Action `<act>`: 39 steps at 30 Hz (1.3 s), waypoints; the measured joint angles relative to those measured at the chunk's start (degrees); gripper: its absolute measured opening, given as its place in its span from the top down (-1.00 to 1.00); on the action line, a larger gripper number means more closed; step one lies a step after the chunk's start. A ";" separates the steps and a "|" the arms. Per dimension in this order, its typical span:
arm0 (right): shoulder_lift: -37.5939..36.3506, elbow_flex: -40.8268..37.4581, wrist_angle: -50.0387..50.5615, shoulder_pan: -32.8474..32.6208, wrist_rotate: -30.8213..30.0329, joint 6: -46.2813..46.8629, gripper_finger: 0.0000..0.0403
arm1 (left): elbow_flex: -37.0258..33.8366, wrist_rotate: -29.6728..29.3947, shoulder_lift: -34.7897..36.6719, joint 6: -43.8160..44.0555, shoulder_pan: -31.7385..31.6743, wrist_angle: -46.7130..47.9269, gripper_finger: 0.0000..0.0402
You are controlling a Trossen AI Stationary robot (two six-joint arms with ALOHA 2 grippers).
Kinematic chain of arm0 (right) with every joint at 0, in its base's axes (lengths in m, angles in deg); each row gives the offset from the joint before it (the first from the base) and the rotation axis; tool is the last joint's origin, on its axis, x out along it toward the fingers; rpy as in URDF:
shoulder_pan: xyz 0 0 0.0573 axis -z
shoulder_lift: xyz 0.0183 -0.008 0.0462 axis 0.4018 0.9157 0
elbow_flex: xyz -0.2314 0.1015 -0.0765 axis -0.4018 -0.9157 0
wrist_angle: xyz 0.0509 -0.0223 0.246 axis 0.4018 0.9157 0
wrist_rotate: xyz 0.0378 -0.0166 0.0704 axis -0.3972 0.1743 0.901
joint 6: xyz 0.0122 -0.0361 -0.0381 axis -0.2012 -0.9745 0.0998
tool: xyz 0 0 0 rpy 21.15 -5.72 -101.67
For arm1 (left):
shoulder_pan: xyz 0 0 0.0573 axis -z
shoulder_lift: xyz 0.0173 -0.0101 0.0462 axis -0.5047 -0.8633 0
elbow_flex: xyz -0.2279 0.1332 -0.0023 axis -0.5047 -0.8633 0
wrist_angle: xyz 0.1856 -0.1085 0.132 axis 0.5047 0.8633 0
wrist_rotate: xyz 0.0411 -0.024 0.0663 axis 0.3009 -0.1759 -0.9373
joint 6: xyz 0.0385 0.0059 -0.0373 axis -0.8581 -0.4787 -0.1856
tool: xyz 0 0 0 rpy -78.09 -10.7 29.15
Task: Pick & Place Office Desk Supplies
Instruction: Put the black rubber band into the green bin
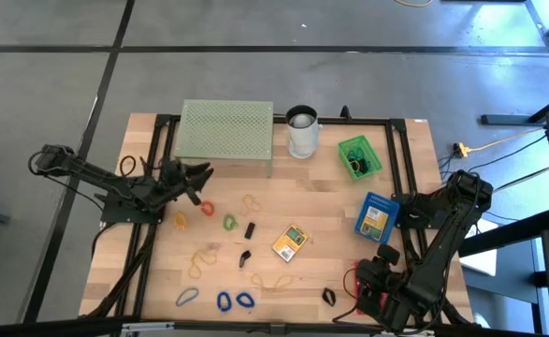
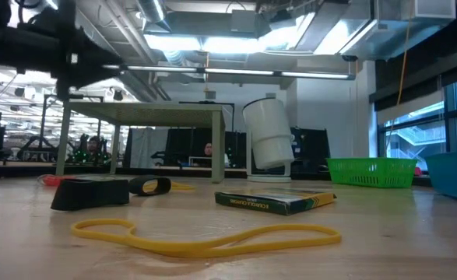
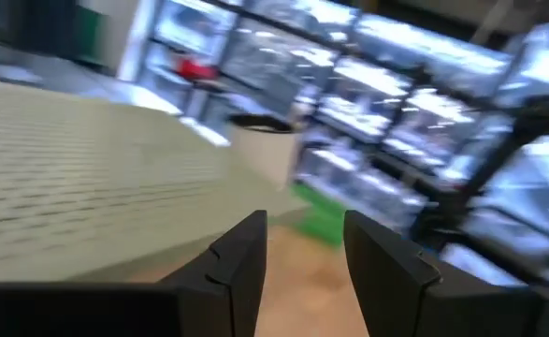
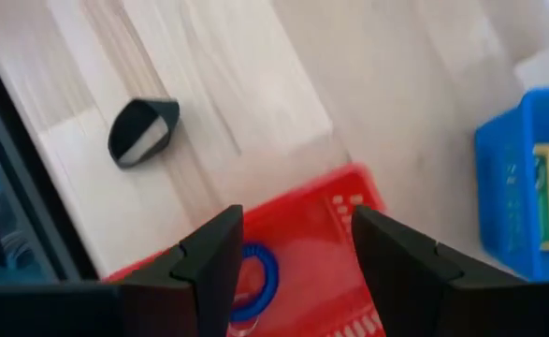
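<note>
My left fingers [image 3: 300, 271] stand apart with nothing between them, raised beside the green mesh stand [image 1: 226, 130]; I judge they are between picks. My right fingers [image 4: 297, 267] are spread and empty above a red basket [image 4: 330, 220] with a blue rubber band [image 4: 255, 271] in it, so sorting seems under way. Rubber bands, a black clip [image 1: 250, 229] and a yellow card pack [image 1: 290, 241] lie scattered on the tabletop [image 1: 330, 201]; a blue bin [image 1: 377, 217] holds another pack. The red basket is mostly hidden under my right arm from above; the white cup [image 1: 302, 131] shows nothing of its contents.
</note>
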 joint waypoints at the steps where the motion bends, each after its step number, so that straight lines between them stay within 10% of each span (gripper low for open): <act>1: 0.00 0.00 -0.02 0.02 -0.97 -0.63 -0.01 | 0.00 1.87 -0.56 0.24 -0.21 -2.10 0.31; 30: 0.00 0.00 -0.02 6.16 -10.10 -21.57 -0.01 | 28.17 30.58 -51.01 -10.70 1.12 -4.69 0.31; 39: 0.00 0.00 -0.02 7.82 -11.39 -25.88 -0.01 | 42.34 23.79 -58.06 -2.48 7.12 29.31 0.11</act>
